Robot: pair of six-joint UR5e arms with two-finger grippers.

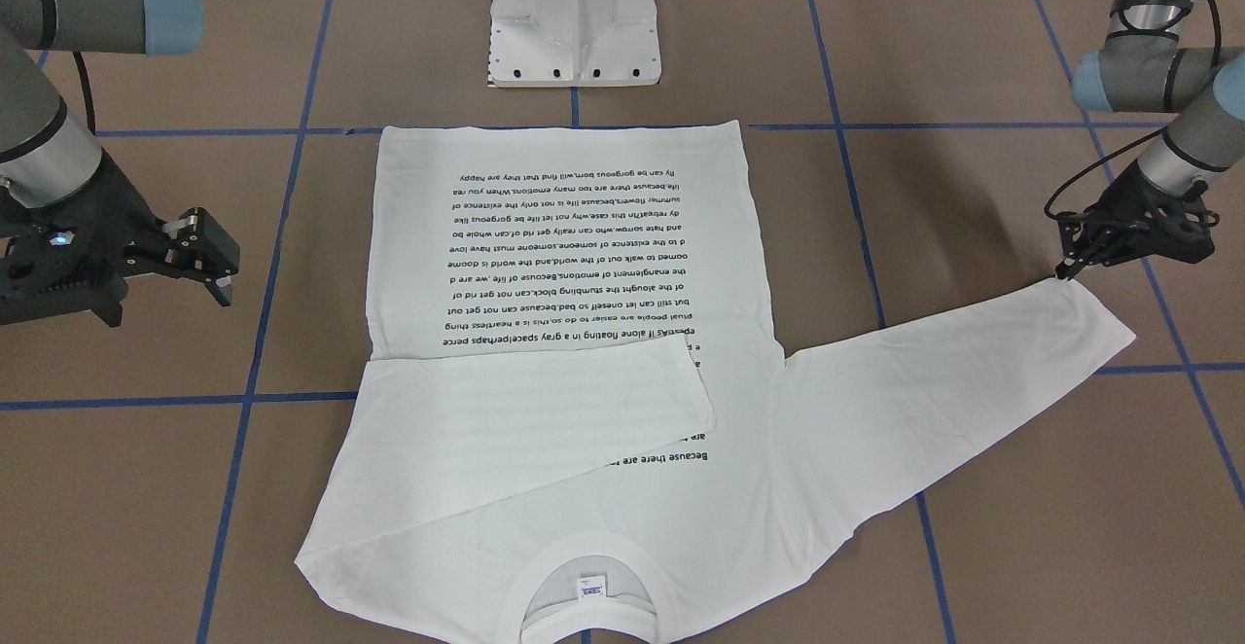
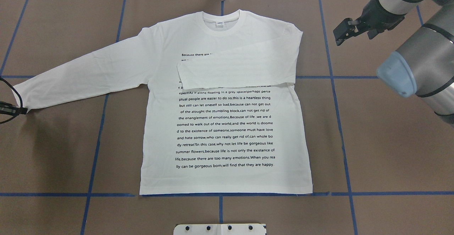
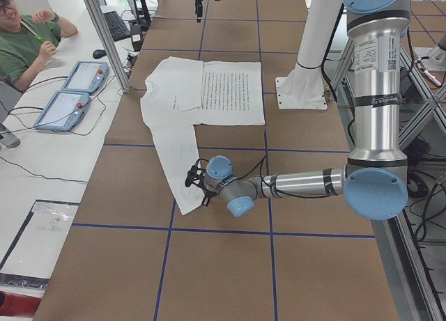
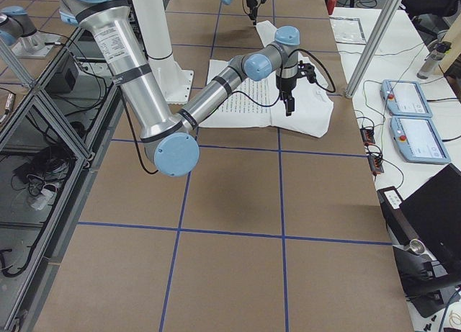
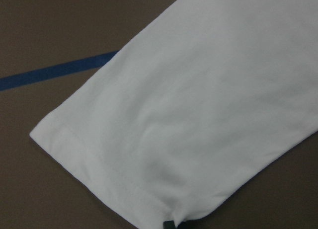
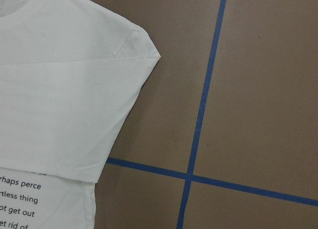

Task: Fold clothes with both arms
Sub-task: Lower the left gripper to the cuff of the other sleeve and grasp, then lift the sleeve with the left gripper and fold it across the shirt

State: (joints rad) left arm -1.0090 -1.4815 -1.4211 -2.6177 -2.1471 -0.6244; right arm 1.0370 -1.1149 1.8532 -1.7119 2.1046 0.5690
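Shirt (image 2: 227, 128) flat on table (image 2: 372, 139), right sleeve (image 2: 237, 71) already across chest. Left gripper (image 1: 1065, 272) at cuff (image 5: 89, 154) of outstretched left sleeve (image 2: 81, 75), pinching it. Right gripper (image 1: 216, 260) spread, empty, aside. Next imo: carry cuff across.

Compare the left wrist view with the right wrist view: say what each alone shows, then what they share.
Left wrist only: the cuff of the spread sleeve, lying flat. Right wrist only: the shoulder, the folded sleeve lying over the printed text, and a tape crossing. Both: the white shirt, the brown table and blue tape.
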